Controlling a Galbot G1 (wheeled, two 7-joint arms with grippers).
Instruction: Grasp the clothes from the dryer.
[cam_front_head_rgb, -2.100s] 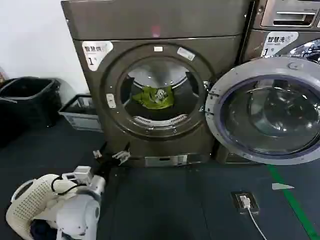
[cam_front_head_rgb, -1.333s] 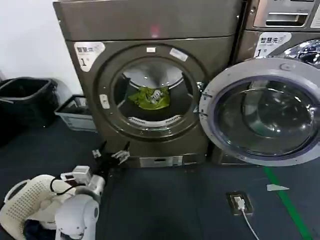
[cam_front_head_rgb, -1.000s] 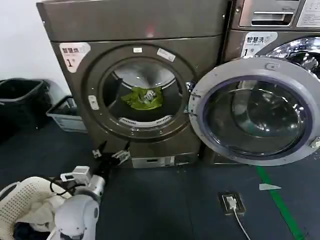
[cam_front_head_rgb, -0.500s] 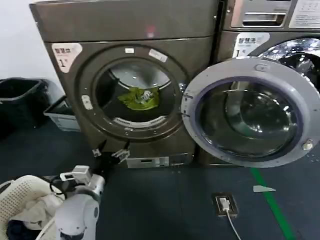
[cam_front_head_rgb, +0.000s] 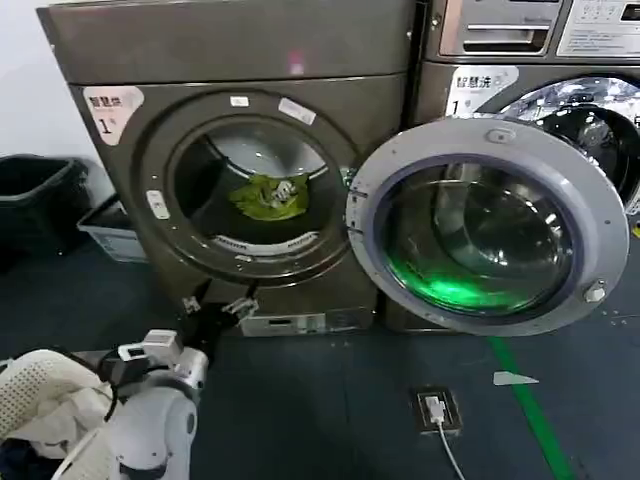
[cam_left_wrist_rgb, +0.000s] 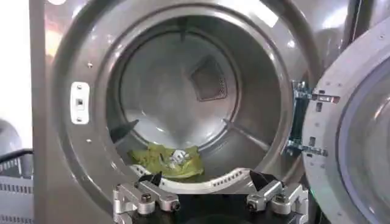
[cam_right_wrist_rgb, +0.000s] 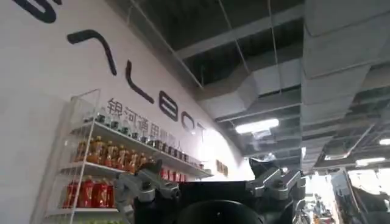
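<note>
The dryer (cam_front_head_rgb: 230, 50) is a dark bronze-grey front loader, and its round door (cam_front_head_rgb: 490, 235) hangs swung out to the right. Low in the drum lies the clothes (cam_front_head_rgb: 268, 197), a small yellow-green bundle with a white patch. My left gripper (cam_front_head_rgb: 216, 305) sits low by the dryer's base, below the mouth and well short of the bundle. In the left wrist view it (cam_left_wrist_rgb: 206, 179) is open and empty, with the clothes (cam_left_wrist_rgb: 166, 163) just beyond its fingertips and deeper inside the dryer (cam_left_wrist_rgb: 67, 61). My right gripper (cam_right_wrist_rgb: 207, 167) is open and faces a ceiling and a shelf of bottles.
A second machine (cam_front_head_rgb: 500, 40) stands to the right behind the open door. A black bin (cam_front_head_rgb: 30, 200) and a grey crate (cam_front_head_rgb: 105, 230) sit left of the dryer. A white laundry basket (cam_front_head_rgb: 30, 400) is at my lower left. A floor socket (cam_front_head_rgb: 435, 408) and green floor line (cam_front_head_rgb: 520, 410) lie to the right.
The whole scene has slid left in the head view, bringing the open door and the second machine further in. A green glow now shows on the door glass. My left gripper stays low and open.
</note>
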